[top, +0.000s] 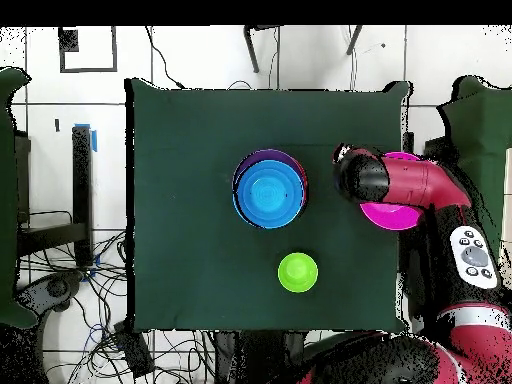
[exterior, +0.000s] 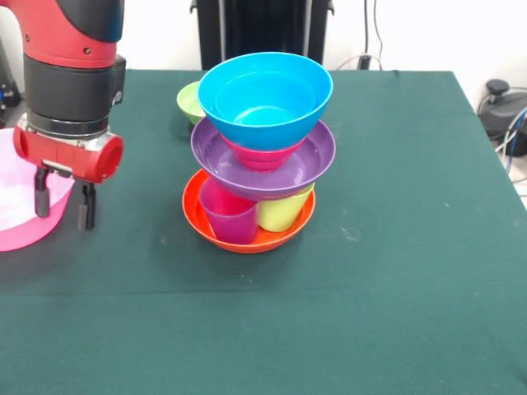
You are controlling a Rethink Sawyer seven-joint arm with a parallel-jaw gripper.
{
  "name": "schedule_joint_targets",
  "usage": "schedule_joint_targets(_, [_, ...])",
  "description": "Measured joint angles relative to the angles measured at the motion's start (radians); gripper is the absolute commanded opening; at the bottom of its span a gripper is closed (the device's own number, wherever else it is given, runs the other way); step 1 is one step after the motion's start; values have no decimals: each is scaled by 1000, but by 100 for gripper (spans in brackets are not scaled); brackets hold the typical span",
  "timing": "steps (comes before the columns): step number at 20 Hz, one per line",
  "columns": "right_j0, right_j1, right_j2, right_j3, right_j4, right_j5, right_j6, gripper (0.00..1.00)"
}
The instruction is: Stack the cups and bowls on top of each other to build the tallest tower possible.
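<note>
The tower (exterior: 262, 156) stands mid-table. Its base is an orange bowl (exterior: 247, 239) holding a purple cup (exterior: 229, 216) and a lime green cup (exterior: 284, 212) side by side. A purple bowl (exterior: 317, 160) rests on the cups, a small red bowl (exterior: 262, 155) sits in it, and a blue bowl (exterior: 265, 95) is on top. From overhead the tower (top: 270, 192) shows mostly the blue bowl. My gripper (exterior: 62, 204) is open and empty at the left, low over the right rim of the big pink bowl (exterior: 16, 210), with one finger on each side of it. The orange cup is out of view.
A small green bowl (exterior: 188, 100) stands alone behind the tower; overhead it (top: 298, 271) lies toward the robot's side. The pink bowl (top: 395, 212) sits at the table's edge, partly under my arm (top: 358, 178). Cables and equipment lie off the table.
</note>
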Motion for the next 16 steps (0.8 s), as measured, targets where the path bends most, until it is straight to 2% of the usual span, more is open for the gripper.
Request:
schedule_joint_targets(2, [-30,0,59,11,5,10,-18,100])
schedule_joint_targets(6, [-32,-1,96,22,4,25,-32,100])
schedule_joint_targets(16, [24,-39,96,47,0,27,-32,100])
